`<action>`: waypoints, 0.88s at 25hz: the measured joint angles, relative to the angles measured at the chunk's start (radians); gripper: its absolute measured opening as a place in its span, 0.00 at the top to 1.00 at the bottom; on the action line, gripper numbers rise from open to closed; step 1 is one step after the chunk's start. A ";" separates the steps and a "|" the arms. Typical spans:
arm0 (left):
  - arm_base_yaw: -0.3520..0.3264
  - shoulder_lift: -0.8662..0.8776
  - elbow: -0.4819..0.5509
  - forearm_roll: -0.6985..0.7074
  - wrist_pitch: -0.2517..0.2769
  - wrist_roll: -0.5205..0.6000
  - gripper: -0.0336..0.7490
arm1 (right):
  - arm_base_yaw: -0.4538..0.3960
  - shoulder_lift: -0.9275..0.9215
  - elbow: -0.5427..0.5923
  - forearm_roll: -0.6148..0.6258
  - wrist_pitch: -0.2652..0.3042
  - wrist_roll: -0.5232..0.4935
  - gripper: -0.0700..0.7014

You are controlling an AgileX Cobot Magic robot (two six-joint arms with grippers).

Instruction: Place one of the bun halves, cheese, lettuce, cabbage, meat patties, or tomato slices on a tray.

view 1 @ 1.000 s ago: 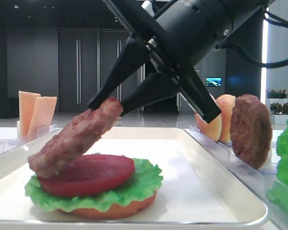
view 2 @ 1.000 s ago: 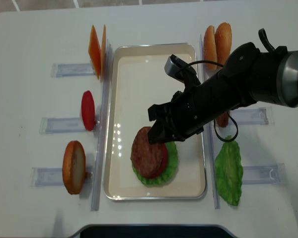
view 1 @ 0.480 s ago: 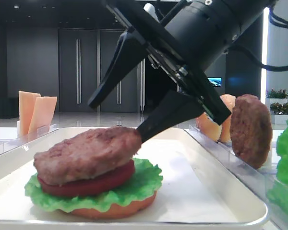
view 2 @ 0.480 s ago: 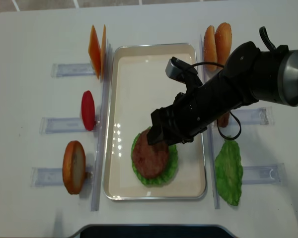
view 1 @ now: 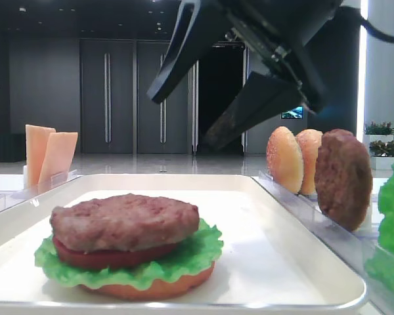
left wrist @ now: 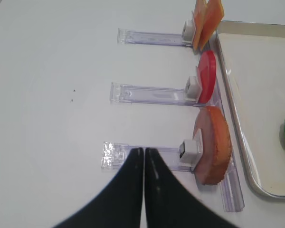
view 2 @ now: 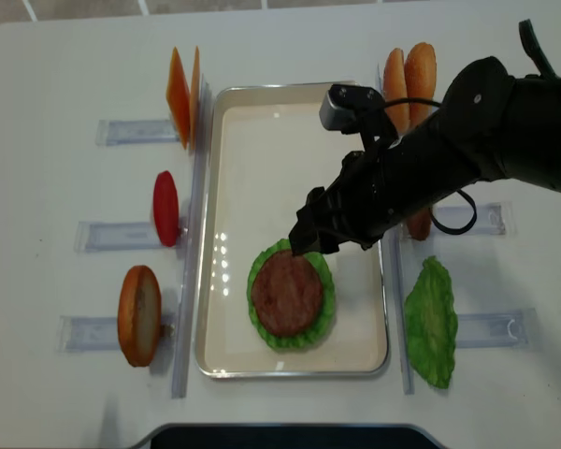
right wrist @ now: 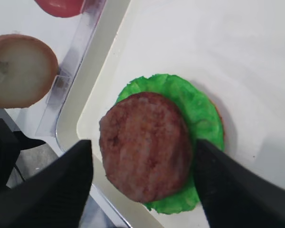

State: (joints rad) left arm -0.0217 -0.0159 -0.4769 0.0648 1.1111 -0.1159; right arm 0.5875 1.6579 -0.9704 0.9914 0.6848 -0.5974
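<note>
1 meat patty (view 1: 125, 220) lies flat and level on top of the stack at the near end of the tray (view 1: 262, 275), resting on a tomato slice (view 1: 111, 258), with the lettuce (view 1: 184, 252) frilling out round it and a bun half (view 1: 151, 286) at the bottom. It is dark brown, thick and grainy, and nearly covers the red disc beneath. Directly above it hangs the right gripper (right wrist: 141, 178), jaws spread wide to either side of the patty and touching nothing; the stack sits free.

To my eye the placing step is done and the release finished. What comes next, I'd judge, is lifting that arm clear without clipping the stack, then choosing another piece, perhaps cheese or a top bun.

Further off, along the right-hand rack, a 2nd patty (view 1: 343, 178) stands on edge with 2 speckled buns (view 1: 295, 161) behind it, and a spare green leaf (view 2: 431, 321) lies nearer. On the left side, 2 cheese slices (view 1: 49, 155) stand upright at the far end; a tomato slice (view 2: 165, 208) and a bun (view 2: 138, 315) stand in their racks.

The left gripper (left wrist: 143, 190) has its fingers pressed together, empty, over bare table (left wrist: 52, 95) by the nearest left rack (left wrist: 147, 155).
</note>
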 joint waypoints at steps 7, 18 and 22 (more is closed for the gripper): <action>0.000 0.000 0.000 0.000 0.000 0.000 0.96 | 0.000 -0.139 0.000 -0.330 0.015 0.263 0.31; 0.000 0.000 0.000 0.000 0.000 0.000 0.96 | -0.212 -0.347 0.000 -0.931 0.238 0.689 0.31; 0.000 0.000 0.000 0.000 0.000 0.000 0.96 | -0.360 -0.400 0.000 -0.983 0.326 0.699 0.31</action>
State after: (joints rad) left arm -0.0217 -0.0159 -0.4769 0.0648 1.1111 -0.1159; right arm 0.2277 1.2578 -0.9704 0.0085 1.0108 0.1020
